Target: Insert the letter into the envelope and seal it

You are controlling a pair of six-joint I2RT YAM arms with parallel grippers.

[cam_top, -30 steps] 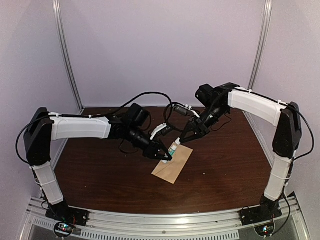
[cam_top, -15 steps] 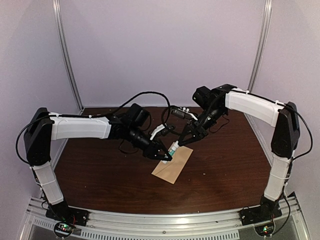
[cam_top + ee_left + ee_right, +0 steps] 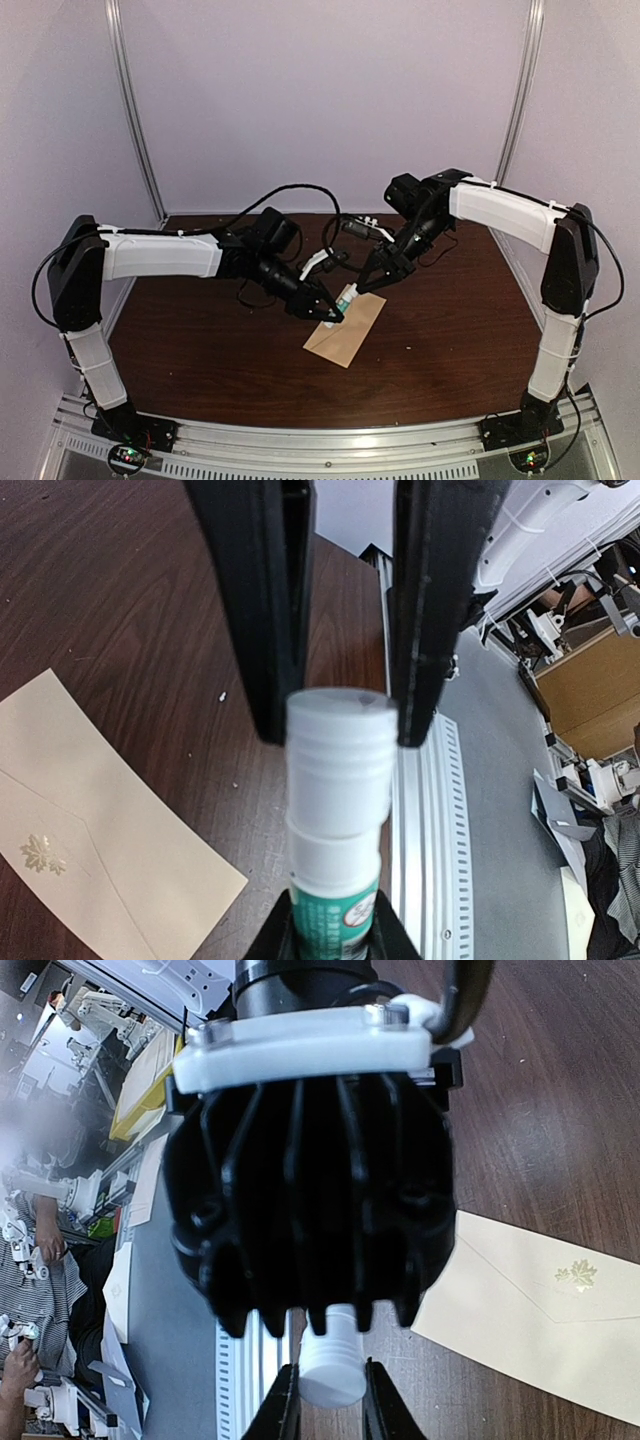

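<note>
The cream paper envelope lay flat on the dark brown wooden table, just below where the two arms met. Its pointed flap was folded down, with a small gold maple-leaf mark on it near the tip. Whether the flap was already stuck could not be told. The cream bordered letter showed in no view and was probably inside the envelope.

Above the envelope, a white plastic glue stick with a green label was held between the two arms. The right gripper pinched its ribbed white cap. The left gripper was clamped on the green-labelled body.

The step in hand looked like pulling the cap off before gluing the flap. The stick would likely handle as a light, rigid, fairly slick cylinder. It would be best gripped square across the body, with the cap drawn straight along the stick's axis.

The envelope looked thin, light and limp, so it would probably slide on the smooth wood or buckle if pushed. It would likely need pinning flat with one gripper, and lifting by the flap's point rather than by a long edge.
</note>
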